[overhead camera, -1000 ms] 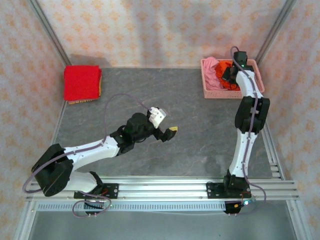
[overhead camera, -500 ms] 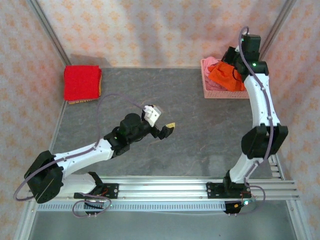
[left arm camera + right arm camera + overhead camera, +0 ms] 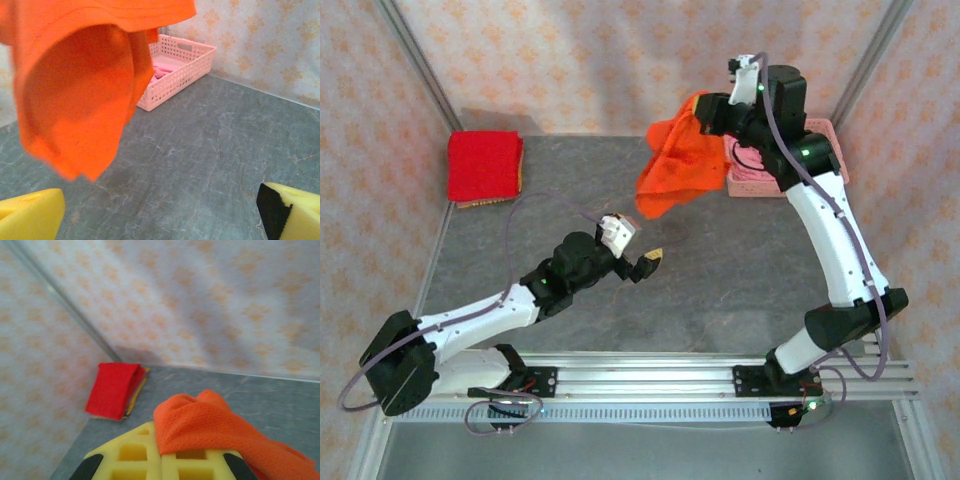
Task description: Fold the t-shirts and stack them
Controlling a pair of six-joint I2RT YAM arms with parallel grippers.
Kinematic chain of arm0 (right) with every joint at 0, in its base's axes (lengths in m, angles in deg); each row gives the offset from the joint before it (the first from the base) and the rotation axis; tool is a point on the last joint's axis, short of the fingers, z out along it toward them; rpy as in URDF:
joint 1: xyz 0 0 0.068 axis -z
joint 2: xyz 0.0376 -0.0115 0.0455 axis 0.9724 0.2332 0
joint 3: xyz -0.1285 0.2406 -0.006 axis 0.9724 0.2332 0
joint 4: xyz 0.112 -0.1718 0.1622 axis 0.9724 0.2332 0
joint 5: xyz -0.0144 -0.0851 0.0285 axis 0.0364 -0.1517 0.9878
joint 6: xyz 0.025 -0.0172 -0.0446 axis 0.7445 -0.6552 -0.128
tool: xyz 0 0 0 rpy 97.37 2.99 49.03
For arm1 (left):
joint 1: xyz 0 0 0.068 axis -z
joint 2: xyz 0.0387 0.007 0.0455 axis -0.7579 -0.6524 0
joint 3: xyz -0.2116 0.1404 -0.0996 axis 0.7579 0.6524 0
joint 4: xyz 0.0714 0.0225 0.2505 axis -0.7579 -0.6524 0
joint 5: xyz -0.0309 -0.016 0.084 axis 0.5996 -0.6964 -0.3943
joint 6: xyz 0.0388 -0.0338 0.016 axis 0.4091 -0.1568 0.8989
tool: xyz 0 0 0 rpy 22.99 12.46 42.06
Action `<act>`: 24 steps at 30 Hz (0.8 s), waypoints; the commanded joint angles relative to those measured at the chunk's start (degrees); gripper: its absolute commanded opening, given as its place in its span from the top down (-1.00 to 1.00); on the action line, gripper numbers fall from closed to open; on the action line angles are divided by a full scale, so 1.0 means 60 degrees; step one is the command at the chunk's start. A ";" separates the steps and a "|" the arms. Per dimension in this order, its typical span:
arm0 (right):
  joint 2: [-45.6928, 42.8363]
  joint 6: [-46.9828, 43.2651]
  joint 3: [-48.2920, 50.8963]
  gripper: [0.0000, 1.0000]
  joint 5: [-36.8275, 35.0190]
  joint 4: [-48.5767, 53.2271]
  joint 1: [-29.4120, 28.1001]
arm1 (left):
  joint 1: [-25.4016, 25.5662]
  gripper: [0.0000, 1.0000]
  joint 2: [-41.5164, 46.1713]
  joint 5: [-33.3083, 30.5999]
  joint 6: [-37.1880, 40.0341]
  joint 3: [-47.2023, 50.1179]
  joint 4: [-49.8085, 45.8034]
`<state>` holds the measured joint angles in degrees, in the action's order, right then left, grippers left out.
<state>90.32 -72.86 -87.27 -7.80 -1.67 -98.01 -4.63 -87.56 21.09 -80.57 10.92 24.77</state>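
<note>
The fingers [image 3: 31,216] of the left gripper [image 3: 648,262] stand spread wide with nothing between them, well above the bare table [image 3: 720,290], just left of centre in the top view.

Higher and farther back, at upper centre-right, the right gripper [image 3: 708,108] has its fingers [image 3: 112,460] pressed together on a bunch of the orange shirt [image 3: 670,170]. The shirt hangs crumpled in the air, clear of the table and just left of the basket [image 3: 752,186]. In the left wrist view it hangs at upper left with its hem loose. The basket sits behind it at upper centre, with some pink cloth [image 3: 162,67] inside.

Farthest off, in the table's upper left corner, the red shirt [image 3: 485,165] lies folded into a neat square near the wall. A thin yellow-orange edge shows beneath it, and I cannot tell what that is.

By the look of it, the red shirt is finished and marks the place for the stack. The orange shirt is out of the basket but has not been laid down or folded. It has yet to be spread flat on the open table, folded, and carried onto the red one. Whether the pink cloth is another shirt to do, I cannot tell. At best the task looks about half done.
</note>
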 commanded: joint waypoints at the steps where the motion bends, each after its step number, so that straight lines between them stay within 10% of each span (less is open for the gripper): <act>1: 0.0030 0.0340 -0.0031 1.00 0.0332 -0.0044 -0.0123 | 0.0056 -1.00 0.0547 -0.0521 0.0350 0.0249 -0.0524; 6: 0.0137 0.0504 0.1495 0.92 -0.0615 -0.0259 -0.0130 | 0.0059 -1.00 0.1292 -0.1055 0.0461 0.0607 -0.1332; 9: 0.0190 0.0540 0.2516 -0.09 -0.1678 -0.0400 -0.0045 | 0.0059 -1.00 0.1790 -0.1351 0.0339 0.0879 -0.1693; 12: 0.0208 0.0617 0.3252 -0.59 -0.2536 -0.0177 0.0279 | 0.0045 -1.00 0.2251 -0.1833 -0.0098 0.1140 -0.1942; 24: -0.1000 0.1477 0.7438 -0.68 -0.2303 -0.0726 0.0462 | -0.1857 -1.00 0.0403 -0.3598 -0.6738 -0.0340 -0.5919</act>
<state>87.28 -66.79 -46.60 -22.47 -4.38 -94.77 -15.56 -82.38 2.27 -108.46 11.95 -2.14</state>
